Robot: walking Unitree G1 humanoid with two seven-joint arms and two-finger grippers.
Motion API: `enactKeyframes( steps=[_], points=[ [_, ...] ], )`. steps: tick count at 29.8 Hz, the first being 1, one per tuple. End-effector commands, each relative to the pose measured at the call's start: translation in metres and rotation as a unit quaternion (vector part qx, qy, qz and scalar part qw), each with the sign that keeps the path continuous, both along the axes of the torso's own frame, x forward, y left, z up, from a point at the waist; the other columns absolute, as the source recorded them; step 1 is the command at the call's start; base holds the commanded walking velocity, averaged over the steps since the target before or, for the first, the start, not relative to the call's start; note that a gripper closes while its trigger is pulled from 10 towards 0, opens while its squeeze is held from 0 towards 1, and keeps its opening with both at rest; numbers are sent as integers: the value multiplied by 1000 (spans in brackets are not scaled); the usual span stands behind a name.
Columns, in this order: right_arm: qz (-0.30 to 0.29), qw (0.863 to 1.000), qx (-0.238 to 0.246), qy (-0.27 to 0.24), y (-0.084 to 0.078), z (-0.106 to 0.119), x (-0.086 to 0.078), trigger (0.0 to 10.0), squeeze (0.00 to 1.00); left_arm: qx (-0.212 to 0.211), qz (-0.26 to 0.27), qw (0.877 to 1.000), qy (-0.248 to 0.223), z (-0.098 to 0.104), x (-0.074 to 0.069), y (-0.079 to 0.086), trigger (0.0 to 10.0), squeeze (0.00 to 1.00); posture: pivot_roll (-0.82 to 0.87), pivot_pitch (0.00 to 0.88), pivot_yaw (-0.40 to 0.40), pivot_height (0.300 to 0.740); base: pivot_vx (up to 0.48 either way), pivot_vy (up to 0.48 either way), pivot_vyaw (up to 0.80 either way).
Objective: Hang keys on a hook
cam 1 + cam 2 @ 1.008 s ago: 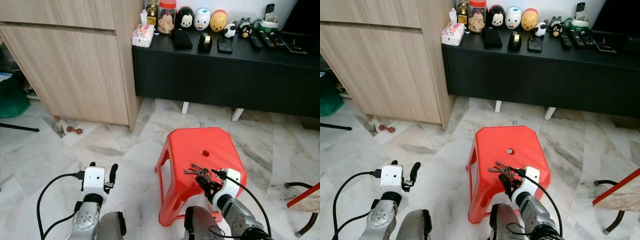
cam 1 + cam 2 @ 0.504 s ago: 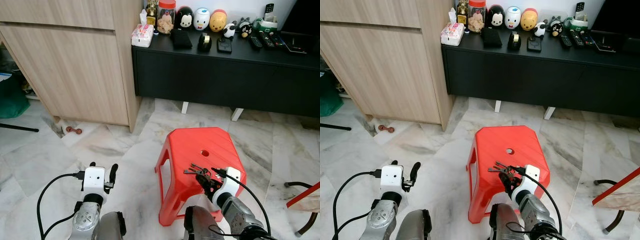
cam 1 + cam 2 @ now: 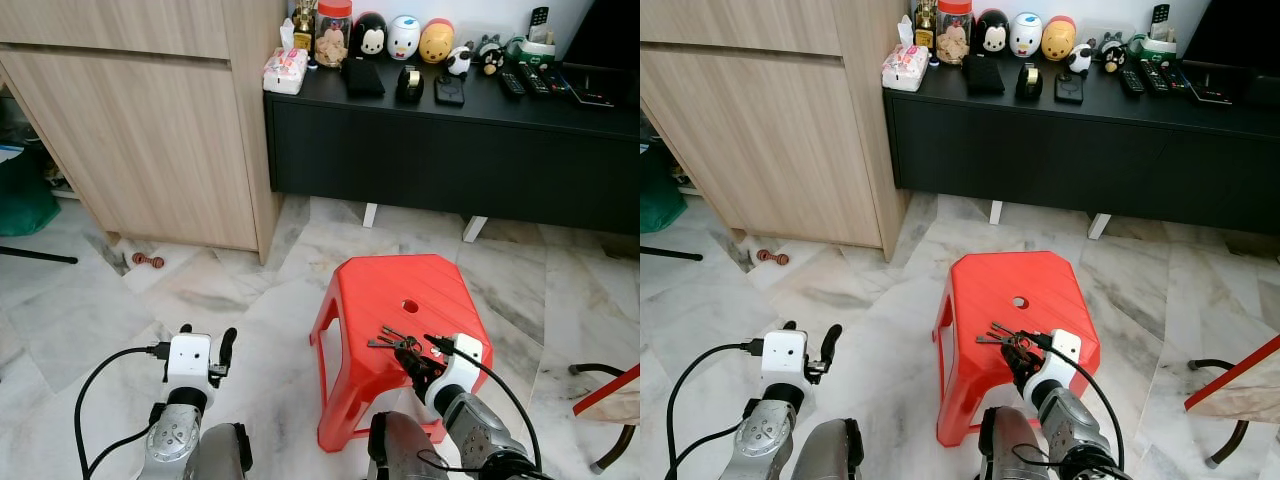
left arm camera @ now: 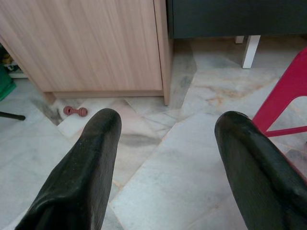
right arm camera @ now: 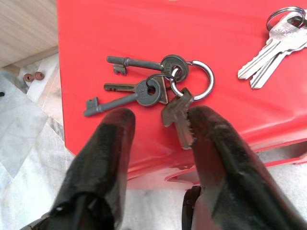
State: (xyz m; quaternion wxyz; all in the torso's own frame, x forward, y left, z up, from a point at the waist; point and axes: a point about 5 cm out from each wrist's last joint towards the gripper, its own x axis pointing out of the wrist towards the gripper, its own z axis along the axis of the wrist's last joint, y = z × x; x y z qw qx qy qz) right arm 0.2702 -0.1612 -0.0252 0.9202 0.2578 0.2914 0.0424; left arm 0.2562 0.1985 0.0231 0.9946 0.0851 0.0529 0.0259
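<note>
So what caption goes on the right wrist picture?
Right gripper, open, poised around a ringed bunch of dark old-style keys on the red plastic stool.

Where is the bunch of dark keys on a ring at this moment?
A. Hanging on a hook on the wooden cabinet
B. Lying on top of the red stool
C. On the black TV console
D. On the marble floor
B: the bunch of dark keys lies flat on the red stool, with the open fingers of the right end effector on either side of one key.
</note>
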Motion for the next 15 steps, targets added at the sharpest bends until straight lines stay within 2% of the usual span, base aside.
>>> enactKeyframes(
  steps=[1, 15],
  points=[
    [-6, 1000, 2, 2, -2, -1, -1, 0, 0, -3, -5, 1000, 22, -8, -4, -3, 10000, 0, 10, 114, -93, 591, 0, 0, 0],
    [-5, 1000, 3, 3, -1, -1, -1, 0, 0, 1, -11, 1000, 26, -9, -5, -4, 10000, 0, 12, 115, -93, 591, 0, 0, 0]
  ],
)
